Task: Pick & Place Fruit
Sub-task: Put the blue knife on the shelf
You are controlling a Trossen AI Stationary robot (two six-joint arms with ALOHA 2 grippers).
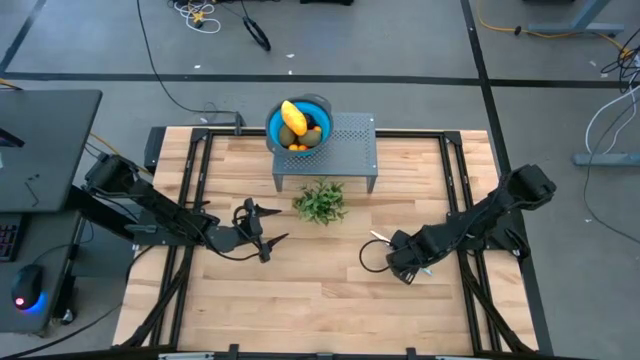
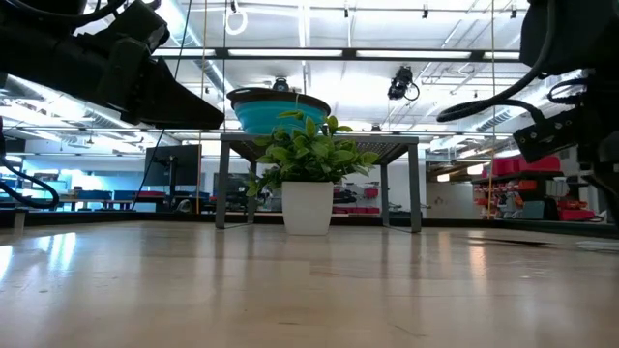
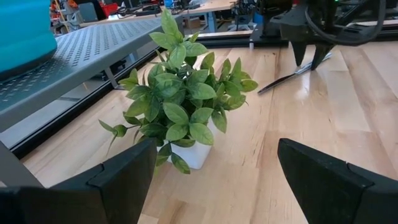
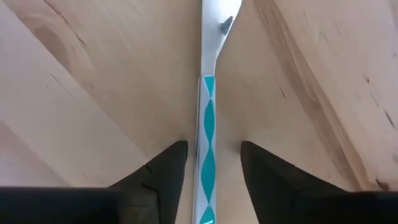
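Blue bowl [image 1: 300, 124] on the grey shelf [image 1: 350, 150] holds the fruit [image 1: 296, 117]. My right gripper [image 4: 210, 163] straddles the knife [image 4: 207, 118], jaws narrow, not yet gripping; a skewed close could flick it. Left gripper [image 3: 214, 168] hovers wide by the plant [image 3: 180, 102].

Wood, metal and shiny plastic

The desk [image 1: 330, 290] is pale wood made of long strips, smooth with a soft shine. The little stand [image 1: 345, 150] is grey metal full of tiny holes and looks dull. The bowl [image 1: 275, 125] on it is blue plastic, smooth and glossy. The fruit [image 1: 298, 125] inside looks smooth and a bit shiny. The plant [image 3: 180, 106] has waxy plastic-looking leaves in a smooth white pot [image 2: 308, 208]. The knife [image 4: 207, 93] has a flat, shiny white blade and a teal patterned handle. The right gripper [image 4: 211, 163] has dull black plastic jaws, one on each side of the handle.
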